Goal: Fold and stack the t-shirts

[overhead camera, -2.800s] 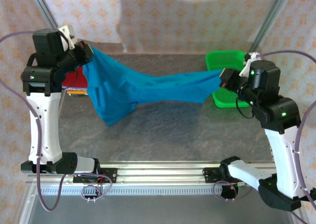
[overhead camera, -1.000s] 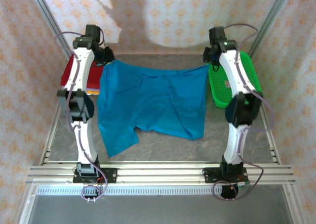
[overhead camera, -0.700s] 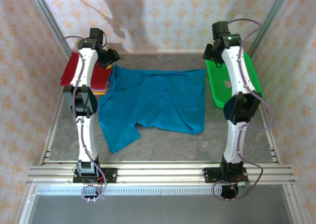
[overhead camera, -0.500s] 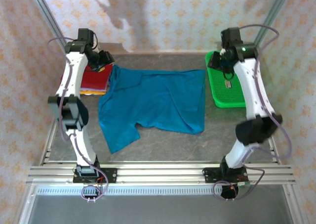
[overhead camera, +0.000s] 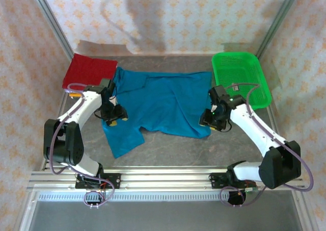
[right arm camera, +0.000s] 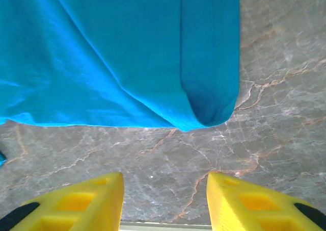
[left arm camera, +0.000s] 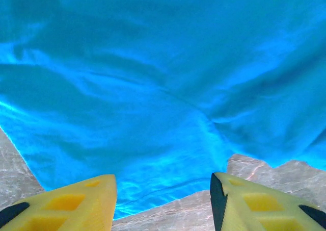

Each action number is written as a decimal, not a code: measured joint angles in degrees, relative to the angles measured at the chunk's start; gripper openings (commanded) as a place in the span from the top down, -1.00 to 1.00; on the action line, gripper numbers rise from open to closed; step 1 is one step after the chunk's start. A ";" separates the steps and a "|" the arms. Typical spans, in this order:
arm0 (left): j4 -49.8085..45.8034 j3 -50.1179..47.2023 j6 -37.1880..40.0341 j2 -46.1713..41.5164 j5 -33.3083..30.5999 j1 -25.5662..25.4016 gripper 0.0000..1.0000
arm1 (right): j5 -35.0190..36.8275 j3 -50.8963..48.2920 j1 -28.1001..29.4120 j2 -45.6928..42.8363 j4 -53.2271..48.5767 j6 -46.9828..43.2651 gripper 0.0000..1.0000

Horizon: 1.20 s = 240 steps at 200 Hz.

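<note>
The teal-blue t-shirt (overhead camera: 158, 103) lies spread on the grey table, with one sleeve reaching toward the near left. A dark red folded t-shirt (overhead camera: 89, 70) sits at the far left. My left gripper (overhead camera: 116, 120) hovers low over the teal shirt's left edge, open; in the left wrist view its yellow fingers (left arm camera: 66, 205) stand apart over the teal-blue t-shirt (left arm camera: 163, 88), whose hem runs just ahead of them. My right gripper (overhead camera: 210, 123) is open beside the shirt's near right corner. In the right wrist view the right gripper (right arm camera: 165, 200) has bare table between its fingers and the teal-blue t-shirt's corner (right arm camera: 209, 106) just ahead.
A green mesh basket (overhead camera: 239, 78) stands at the far right, beyond the right arm. Metal frame posts rise at both far corners, and a rail (overhead camera: 163, 177) runs along the near edge. Bare marbled table (overhead camera: 168, 149) lies between shirt and rail.
Both grippers let go of the shirt's far corners and swung back toward me, dropping low beside the shirt's left edge and near right corner. The shirt now lies still and flat.
</note>
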 measured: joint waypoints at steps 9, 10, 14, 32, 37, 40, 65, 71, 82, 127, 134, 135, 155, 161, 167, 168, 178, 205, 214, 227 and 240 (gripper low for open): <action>0.46 -0.96 -0.15 -0.46 0.04 0.00 -0.04 | -0.37 -1.70 0.00 0.00 1.70 0.00 0.11; 0.52 -1.03 -0.15 -0.50 0.04 0.00 -0.04 | -0.42 -1.92 0.00 0.02 1.99 -0.02 0.11; 0.87 -1.46 -0.22 -0.72 0.11 0.00 -0.04 | -0.55 -2.43 -0.02 0.09 2.58 -0.11 0.12; 2.36 -3.37 -1.01 -1.25 0.26 -0.04 -0.04 | -0.94 -3.56 -0.02 1.07 5.20 -1.57 0.13; 2.67 -3.85 -1.05 -1.25 0.26 -0.04 -0.04 | -0.96 -3.63 0.00 1.55 5.88 -2.23 0.13; 2.89 -4.20 -1.09 -1.22 0.28 -0.04 -0.04 | -0.92 -3.65 0.00 1.86 6.29 -2.73 0.12; 3.76 -6.40 -1.20 -0.94 0.26 -0.04 -0.05 | -0.39 -4.24 -0.02 3.15 9.07 -5.70 0.11; 3.89 -6.58 -1.18 -0.81 0.24 -0.04 -0.05 | -0.33 -4.46 -0.02 3.41 9.53 -6.32 0.11; 4.11 -6.75 -1.18 -0.57 0.24 -0.04 -0.04 | -0.22 -4.66 -0.02 4.63 9.99 -7.37 0.13; 4.85 -7.32 -1.14 1.11 0.20 -0.04 -0.04 | -0.22 -8.13 0.00 9.25 12.70 -9.05 0.61; 4.87 -7.32 -1.03 1.73 0.11 -0.04 -0.04 | -0.20 -8.52 0.00 9.07 12.61 -8.92 0.67; 4.87 -7.32 -1.03 1.77 0.09 -0.04 -0.04 | -0.22 -8.55 0.00 9.05 12.61 -8.81 0.68; 4.79 -7.43 -0.98 2.95 -0.39 -0.04 -0.04 | -0.07 -9.27 0.00 7.30 12.66 -8.04 0.85; 4.76 -7.50 -0.98 3.15 -0.61 -0.04 -0.02 | 0.02 -9.53 -0.02 6.36 12.63 -7.93 0.88; 4.74 -7.58 -0.98 3.32 -0.85 -0.04 0.01 | 0.04 -9.84 0.00 5.35 12.61 -7.74 0.90; 4.72 -7.61 -0.96 3.34 -0.87 -0.04 0.02 | 0.13 -9.90 -0.02 5.09 12.63 -7.54 0.90; 4.52 -7.74 -0.94 3.52 -1.29 -0.04 0.04 | 0.79 -10.29 0.00 3.56 12.44 -6.88 0.95; 3.61 -7.72 -0.52 3.78 -2.62 -0.04 0.04 | 5.66 -10.47 -0.02 -0.13 10.16 -3.32 1.00; 3.06 -7.56 -0.44 3.76 -3.30 -0.04 0.04 | 7.61 -10.80 -0.02 -1.70 9.33 -1.33 1.00; 1.99 -6.88 0.15 3.76 -4.33 0.20 0.04 | 9.97 -11.63 -0.02 -4.00 8.22 1.29 1.00; 0.68 -5.42 0.81 3.91 -4.68 0.92 0.04 | 11.56 -12.68 -0.02 -5.95 7.04 4.02 1.00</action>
